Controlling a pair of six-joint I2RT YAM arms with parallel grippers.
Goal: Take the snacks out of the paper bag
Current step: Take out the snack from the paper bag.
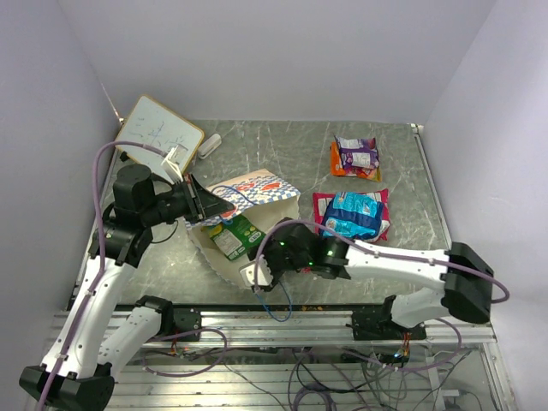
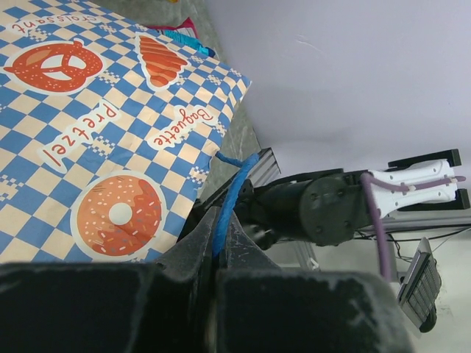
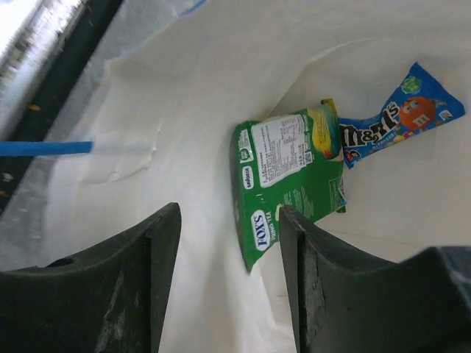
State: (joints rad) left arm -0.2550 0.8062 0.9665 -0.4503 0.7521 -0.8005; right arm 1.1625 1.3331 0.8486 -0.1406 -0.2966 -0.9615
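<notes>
**Left gripper pinches the bag's handle; right gripper is open at the bag's mouth**

Your left gripper (image 2: 221,246) is closed with its fingers pressed together on the blue cord handle (image 2: 234,184) of the paper bag (image 2: 110,132). The cord runs up out of the pinch towards the bag's checkered side. From above, this gripper (image 1: 201,204) sits at the bag's left edge.

Your right gripper (image 3: 228,272) has its fingers spread, with nothing between them. It points into the bag's white interior (image 3: 184,88). The near corner of the green Fox's packet (image 3: 291,184) lies just beyond the fingertips, but you cannot tell from these views whether a finger touches it. From above, this gripper (image 1: 261,272) is at the rim of the bag's mouth.

The paper bag (image 1: 257,190) lies on its side on the table (image 1: 404,239). Its long axis runs from the far side towards the arm bases, and its open mouth faces the right gripper.

The green Fox's packet (image 1: 235,235) lies flat on the bag's lower inner wall, just inside the mouth, with its label side up. It lies lengthwise into the bag, logo end nearest the fingers. The blue M&M's packet (image 3: 401,110) lies deeper in the bag, and one of its ends meets the green packet's far end.

Outside the bag, to its right, a blue packet (image 1: 353,212) rests on a red-pink packet (image 1: 324,205). A purple packet on an orange packet (image 1: 355,157) lies beyond them.
</notes>
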